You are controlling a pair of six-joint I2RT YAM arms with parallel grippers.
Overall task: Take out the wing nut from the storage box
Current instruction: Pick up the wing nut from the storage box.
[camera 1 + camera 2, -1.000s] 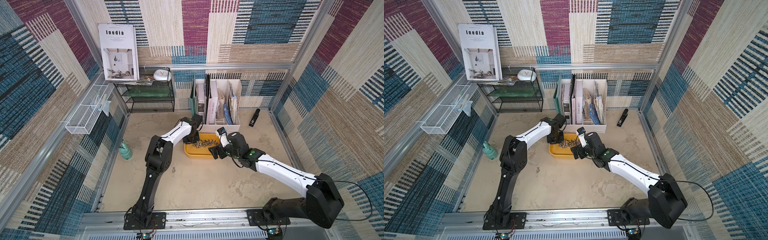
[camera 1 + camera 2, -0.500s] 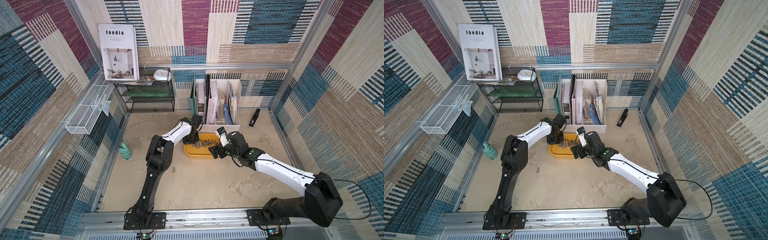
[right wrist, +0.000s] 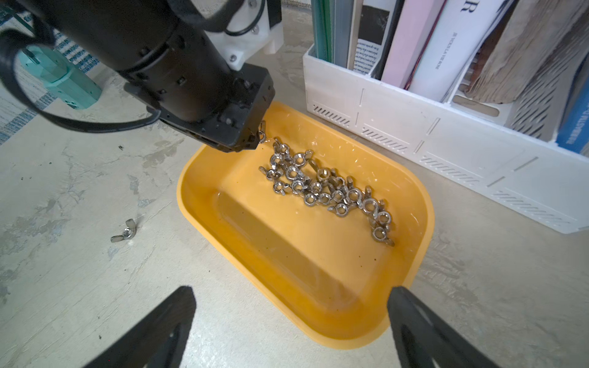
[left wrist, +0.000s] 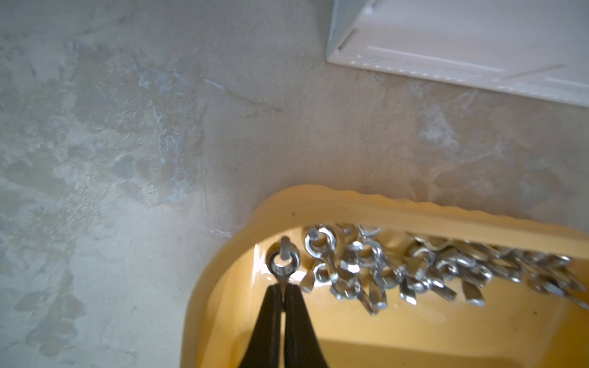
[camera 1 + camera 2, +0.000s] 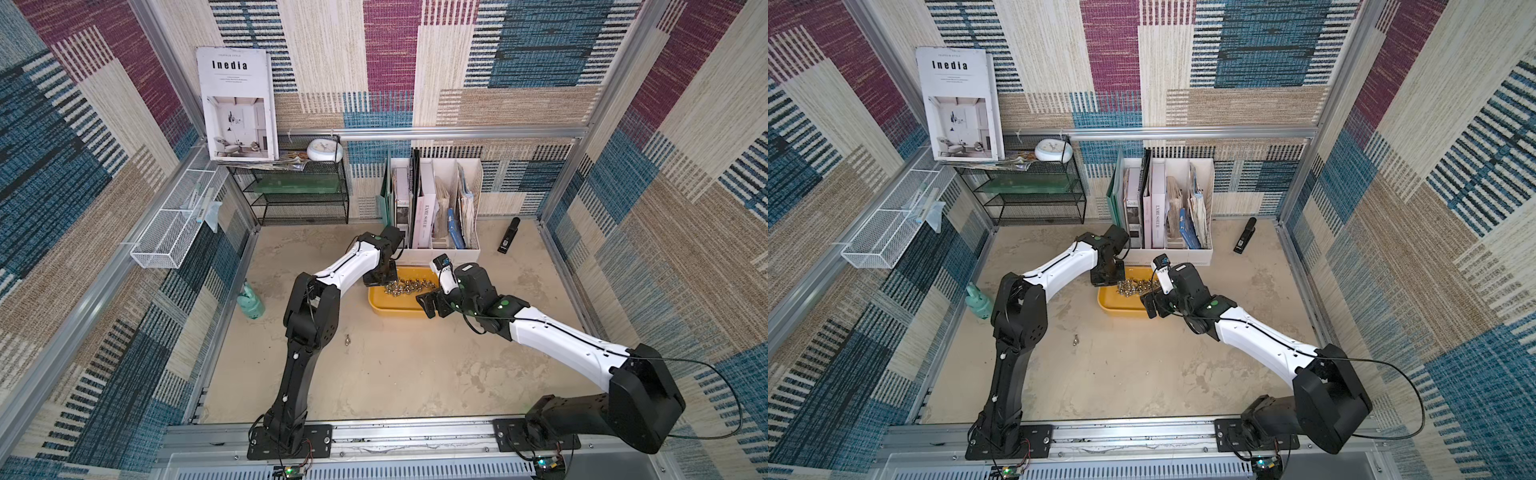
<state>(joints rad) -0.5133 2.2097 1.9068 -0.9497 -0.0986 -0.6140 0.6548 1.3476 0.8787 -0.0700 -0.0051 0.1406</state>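
the left tool [image 4: 283, 288] has just pressed shut and now pinches one wing of a wing nut [image 4: 283, 263] in the far left corner of the box [image 4: 318, 204], beside the pile [image 3: 325, 188]. the nut is still within the rim, so lifting it out seems next. the right tool [image 3: 290, 291] hangs spread wide at the box's near edge. another nut [image 3: 124, 234] lies on the desk [image 3: 95, 286].

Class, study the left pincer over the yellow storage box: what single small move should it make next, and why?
Probably lift straight up. The left pincer is shut on one wing nut by its wing, just inside a corner of the storage box, beside the pile; rising first should clear the rim before carrying it out.
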